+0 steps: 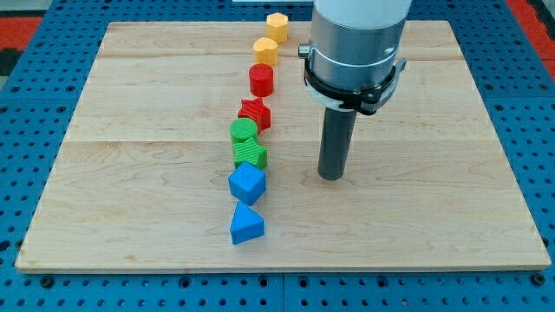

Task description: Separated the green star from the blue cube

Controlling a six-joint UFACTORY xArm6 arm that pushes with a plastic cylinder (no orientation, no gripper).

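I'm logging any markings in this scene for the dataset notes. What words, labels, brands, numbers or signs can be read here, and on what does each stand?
None: no readable text shows in the camera view.
The wooden board, my tip, the green star and the blue cube all look unmarked.

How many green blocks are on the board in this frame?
2. A green cylinder sits just below the red star; the green star lies right beneath it, touching the blue cube. My tip is off to their right. None seem hidden.
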